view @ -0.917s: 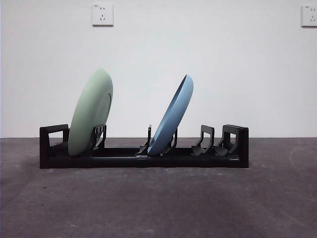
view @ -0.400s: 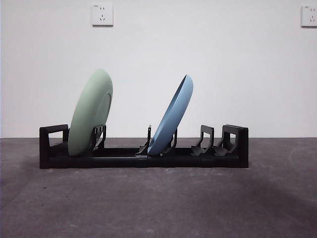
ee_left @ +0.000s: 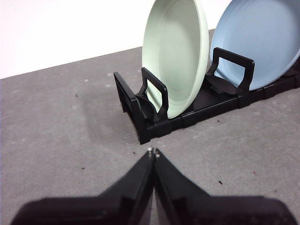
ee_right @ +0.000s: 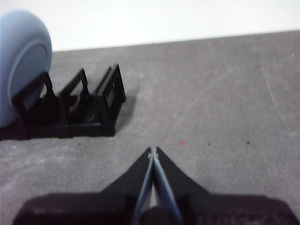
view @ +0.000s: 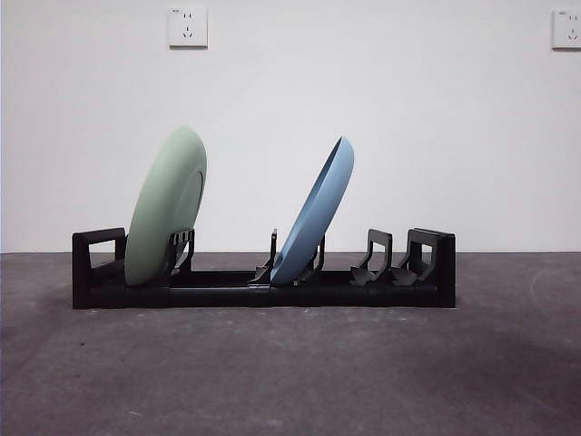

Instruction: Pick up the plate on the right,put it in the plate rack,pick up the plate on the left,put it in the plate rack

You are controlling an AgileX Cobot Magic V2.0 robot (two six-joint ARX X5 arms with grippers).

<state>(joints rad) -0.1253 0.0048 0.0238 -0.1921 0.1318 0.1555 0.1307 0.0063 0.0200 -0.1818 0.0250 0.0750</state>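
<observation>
Green plate [view: 165, 207] leans in the left end of the plate rack [view: 263, 289] on the table [view: 290, 372], blue plate [view: 314, 214] mid-rack, right slots bare; left gripper [ee_left: 153, 152] and right gripper [ee_right: 153, 151] both pinched together, holding nothing.

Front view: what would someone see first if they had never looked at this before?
Two big plates standing on edge in the black plate rack: a green plate near its left end and a blue plate in the middle, both leaning to the right. The slots at the rack's right end hold nothing. Both grippers wait off to the sides with shut jaws, the left gripper and the right gripper.
</observation>
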